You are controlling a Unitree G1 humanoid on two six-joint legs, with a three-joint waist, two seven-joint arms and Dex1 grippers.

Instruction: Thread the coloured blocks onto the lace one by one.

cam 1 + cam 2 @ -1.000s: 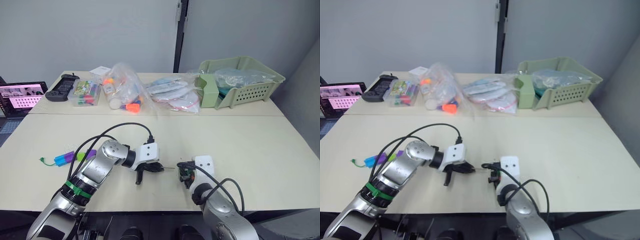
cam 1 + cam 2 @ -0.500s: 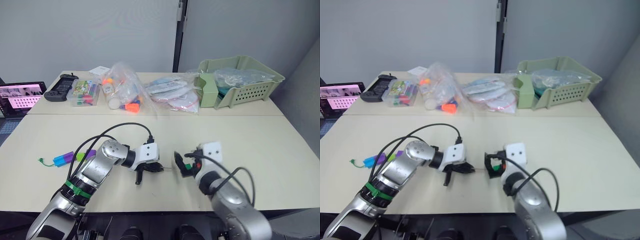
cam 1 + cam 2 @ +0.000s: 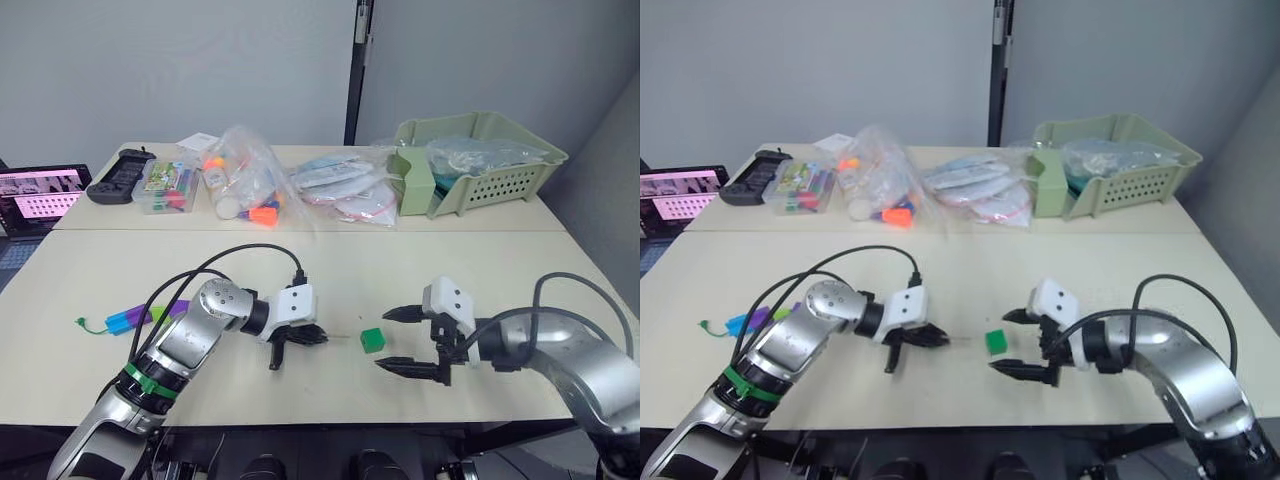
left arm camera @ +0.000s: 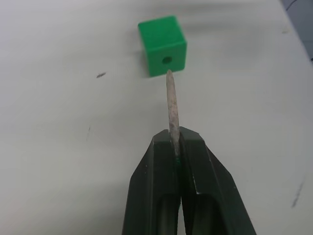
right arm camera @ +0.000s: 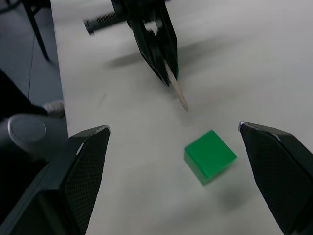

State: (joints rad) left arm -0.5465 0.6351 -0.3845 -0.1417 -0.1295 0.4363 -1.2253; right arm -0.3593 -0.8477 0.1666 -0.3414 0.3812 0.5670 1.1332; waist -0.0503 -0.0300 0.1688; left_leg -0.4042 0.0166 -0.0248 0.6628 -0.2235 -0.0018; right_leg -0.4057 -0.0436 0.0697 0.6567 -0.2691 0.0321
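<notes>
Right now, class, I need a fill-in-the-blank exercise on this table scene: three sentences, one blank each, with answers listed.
1. The left pincer is shut on the lace's stiff ____.
2. The tip points at the hole in the ____ cube.
3. The right pincer is ____, with the cube lying on the table between its fingers.

Missing words: tip; green; open

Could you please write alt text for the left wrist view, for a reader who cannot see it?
The left gripper is shut on the lace's stiff tip, which points at the hole in a green block lying on the pale table. The tip's end sits just short of the hole.
</notes>
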